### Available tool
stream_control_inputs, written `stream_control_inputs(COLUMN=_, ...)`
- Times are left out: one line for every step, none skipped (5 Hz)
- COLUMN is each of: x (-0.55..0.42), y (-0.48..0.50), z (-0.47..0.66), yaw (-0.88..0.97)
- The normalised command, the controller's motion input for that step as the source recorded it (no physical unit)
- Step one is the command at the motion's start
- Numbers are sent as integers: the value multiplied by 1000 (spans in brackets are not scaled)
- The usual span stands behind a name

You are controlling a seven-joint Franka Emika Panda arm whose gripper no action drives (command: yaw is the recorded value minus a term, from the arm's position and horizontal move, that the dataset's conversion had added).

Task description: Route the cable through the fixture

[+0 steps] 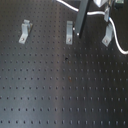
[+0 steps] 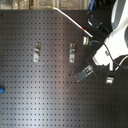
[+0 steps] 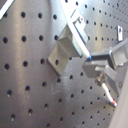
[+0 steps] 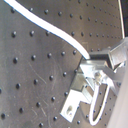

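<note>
Clearly the hand (image 4: 92,62) grips the white cable (image 4: 47,27) just beside a metal fixture (image 4: 75,97). Both sit over the perforated surface (image 4: 30,75).

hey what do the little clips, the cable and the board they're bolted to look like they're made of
The clips look like bent sheet metal, bare and silvery, with a dull sheen in the first wrist view. The cable looks like white plastic or rubber jacketing, smooth and flexible, since it curves freely. The board looks like black-finished metal, probably anodized, with a regular grid of holes and a soft brushed glare; the material can't be confirmed.
</note>
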Motion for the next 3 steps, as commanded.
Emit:
stream_control_inputs(x=0, y=0, z=0, yaw=3)
stream_control_inputs(x=-32, y=148, z=177, yaw=49)
stream_control_inputs(x=-132, y=203, z=256, yaw=137)
